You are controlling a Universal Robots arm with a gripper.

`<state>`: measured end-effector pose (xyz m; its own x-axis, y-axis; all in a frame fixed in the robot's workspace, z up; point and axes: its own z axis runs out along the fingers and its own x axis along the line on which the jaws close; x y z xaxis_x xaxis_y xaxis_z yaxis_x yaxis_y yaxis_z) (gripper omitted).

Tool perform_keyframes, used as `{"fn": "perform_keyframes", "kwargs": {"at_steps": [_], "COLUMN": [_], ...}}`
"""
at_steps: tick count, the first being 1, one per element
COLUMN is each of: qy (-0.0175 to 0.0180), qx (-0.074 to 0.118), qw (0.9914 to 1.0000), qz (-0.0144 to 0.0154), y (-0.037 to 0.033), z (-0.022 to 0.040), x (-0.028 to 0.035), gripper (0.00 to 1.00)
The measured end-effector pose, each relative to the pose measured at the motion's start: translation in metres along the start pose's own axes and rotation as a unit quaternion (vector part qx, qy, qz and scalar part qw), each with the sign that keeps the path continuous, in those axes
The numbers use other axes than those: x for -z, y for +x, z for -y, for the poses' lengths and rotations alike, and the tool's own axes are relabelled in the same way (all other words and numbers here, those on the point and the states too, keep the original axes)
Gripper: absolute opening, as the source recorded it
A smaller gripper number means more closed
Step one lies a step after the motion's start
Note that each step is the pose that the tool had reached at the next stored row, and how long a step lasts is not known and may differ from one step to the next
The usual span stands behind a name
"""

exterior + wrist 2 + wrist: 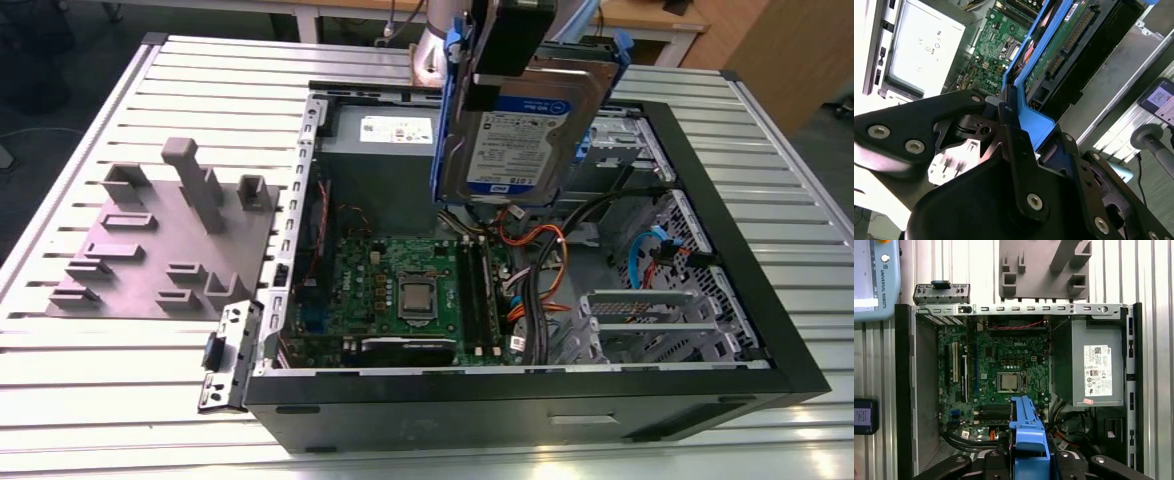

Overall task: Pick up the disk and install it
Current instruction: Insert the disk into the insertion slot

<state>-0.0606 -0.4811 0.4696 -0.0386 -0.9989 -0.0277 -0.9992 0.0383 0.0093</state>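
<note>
Hanging over the open computer case, the disk is held on end, its white-and-blue label turned toward the exterior camera and its blue carrier frame running along its edges; the claw is clamped on the disk's upper end. In the second wrist view a black finger is seen pressed against the blue frame, and the disk's green circuit-board side is shown beyond it. The disk is raised above the case interior, its lower edge seen over the orange and black cables beside the motherboard. A grey power-supply box with a white sticker is set in a corner of the case, just to the exterior view's left of the disk. The case is laid on a slatted metal surface; a grey fixture block is placed on that surface, beside the case at the exterior view's left.
</note>
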Motion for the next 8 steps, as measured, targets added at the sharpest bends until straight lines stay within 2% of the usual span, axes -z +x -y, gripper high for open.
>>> {"fn": "perform_keyframes", "kwargs": {"at_steps": [8], "qy": [0.0], "qx": [0.0], "qw": [1.0], "qz": [0.0], "y": [-0.0001], "z": [0.0018], "x": [0.0], "gripper": [0.36]}}
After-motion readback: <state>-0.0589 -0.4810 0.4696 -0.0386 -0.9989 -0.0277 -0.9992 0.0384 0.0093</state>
